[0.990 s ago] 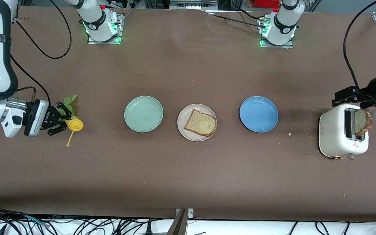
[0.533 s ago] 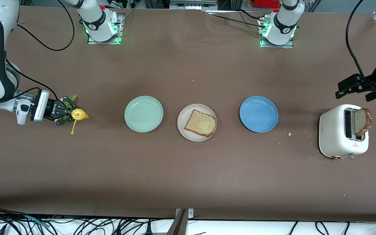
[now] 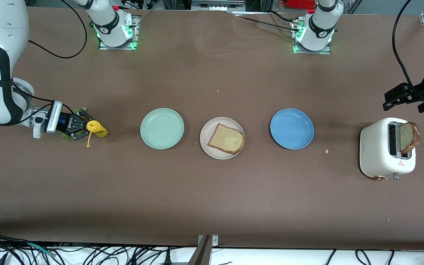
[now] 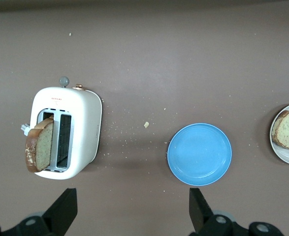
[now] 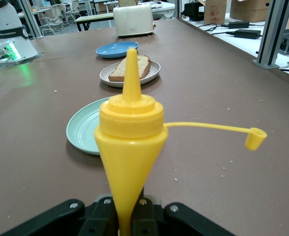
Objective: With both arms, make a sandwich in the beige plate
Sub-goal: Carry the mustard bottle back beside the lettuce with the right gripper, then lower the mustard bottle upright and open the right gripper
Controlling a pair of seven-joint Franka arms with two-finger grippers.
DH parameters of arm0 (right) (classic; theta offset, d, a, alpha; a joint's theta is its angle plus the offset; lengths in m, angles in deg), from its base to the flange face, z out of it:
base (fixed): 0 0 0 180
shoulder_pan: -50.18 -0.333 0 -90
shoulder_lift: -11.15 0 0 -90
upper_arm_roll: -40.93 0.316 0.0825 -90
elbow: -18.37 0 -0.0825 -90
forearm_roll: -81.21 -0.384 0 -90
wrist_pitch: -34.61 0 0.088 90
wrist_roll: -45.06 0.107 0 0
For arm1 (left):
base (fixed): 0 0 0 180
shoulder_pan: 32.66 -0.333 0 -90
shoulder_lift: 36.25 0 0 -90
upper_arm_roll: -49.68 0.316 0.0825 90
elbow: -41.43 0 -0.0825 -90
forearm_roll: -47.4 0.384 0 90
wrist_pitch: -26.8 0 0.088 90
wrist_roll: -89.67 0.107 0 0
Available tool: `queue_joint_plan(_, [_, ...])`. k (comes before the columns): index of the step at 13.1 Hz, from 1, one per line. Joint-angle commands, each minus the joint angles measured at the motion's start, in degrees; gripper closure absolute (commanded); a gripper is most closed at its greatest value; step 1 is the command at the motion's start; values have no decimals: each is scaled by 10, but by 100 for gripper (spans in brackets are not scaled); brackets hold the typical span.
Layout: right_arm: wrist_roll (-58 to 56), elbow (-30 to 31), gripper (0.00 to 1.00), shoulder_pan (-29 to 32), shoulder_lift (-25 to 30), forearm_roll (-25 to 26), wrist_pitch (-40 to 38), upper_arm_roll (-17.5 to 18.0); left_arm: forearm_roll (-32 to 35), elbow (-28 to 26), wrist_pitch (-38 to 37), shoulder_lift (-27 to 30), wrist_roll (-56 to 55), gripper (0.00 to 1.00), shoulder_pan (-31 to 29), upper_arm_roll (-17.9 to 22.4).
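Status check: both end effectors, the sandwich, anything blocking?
Right end effector shut on yellow sauce bottle, lettuce beneath. Left end effector open above toaster. One bread slice on beige plate; second slice in toaster. Nothing blocking.

The right arm bends down at its own end of the table, its forearm lying low and level, and the right gripper is clamped on a yellow squeeze bottle. The left arm hangs raised at the other end, the left gripper spread wide, holding nothing.
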Motion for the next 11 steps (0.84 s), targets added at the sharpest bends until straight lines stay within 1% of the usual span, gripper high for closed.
queue_joint_plan(1, [-42,3,100,17,-6,-15,-33,2,13,-18,1,16,7,0,-17,-7])
queue_joint_plan(4, [-80,5,100,40,-28,-27,-84,4,12,-18,-8,16,7,0,-21,-7])
queue_joint_plan(7, [-103,5,100,53,-58,-56,-123,5,11,-24,-14,13,7,0,-20,-9])
queue_joint_plan(11, [-102,5,100,56,-77,-68,-129,5,11,-25,-14,12,6,0,-17,-10])
